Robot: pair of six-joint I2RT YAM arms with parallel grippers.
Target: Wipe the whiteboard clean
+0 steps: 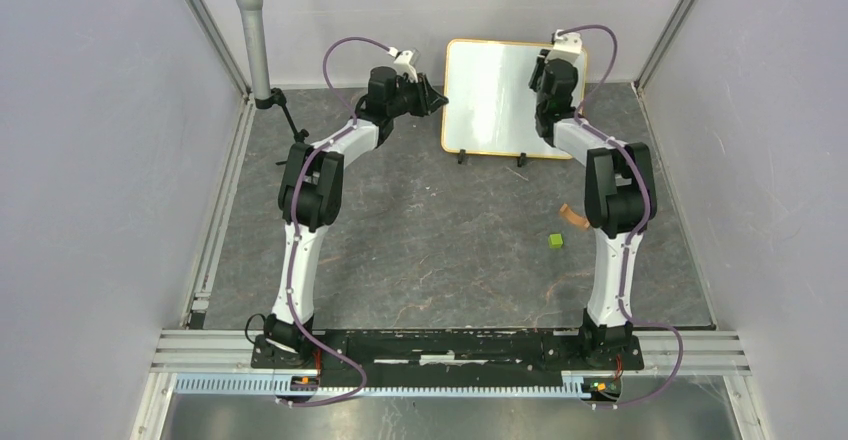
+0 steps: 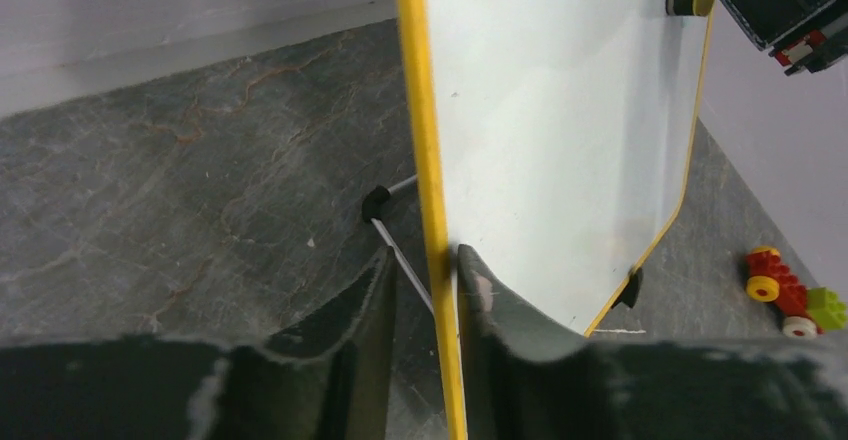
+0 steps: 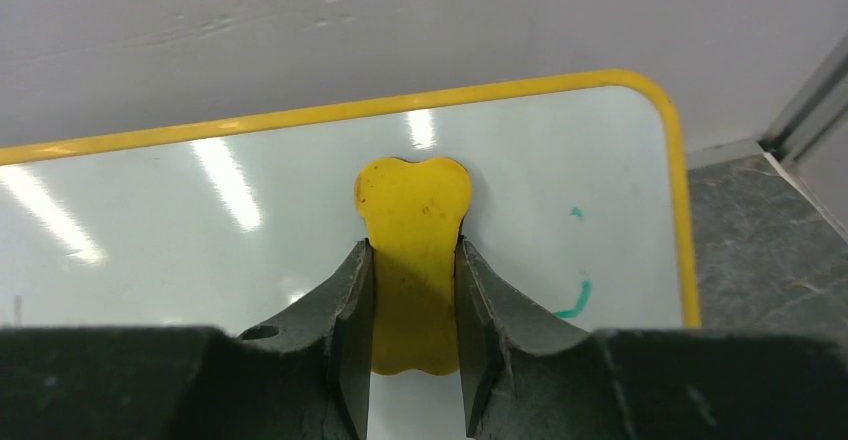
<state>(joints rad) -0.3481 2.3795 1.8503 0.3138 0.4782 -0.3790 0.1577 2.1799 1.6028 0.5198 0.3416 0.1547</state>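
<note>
- Yellow and bone-shaped, the eraser (image 3: 415, 195) is pinched at its waist by the right claw (image 3: 413, 252). Its head lies flat on the whiteboard (image 3: 200, 230) near the top edge, so a sweep would rub the face.
- Teal marks (image 3: 576, 298) show just right of the eraser, by the frame's corner. They are probably the next stroke's target.
- Left claw (image 2: 425, 253) straddles the yellow frame (image 2: 418, 110) at the board's left edge, likely to brace it against the push. A sliver of gap shows beside one finger, so a true clamp cannot be told.
- Propped on black feet (image 2: 375, 203), the board stands at the back of the grey surface (image 2: 200, 190), with toy bricks (image 2: 790, 295) well apart.
</note>
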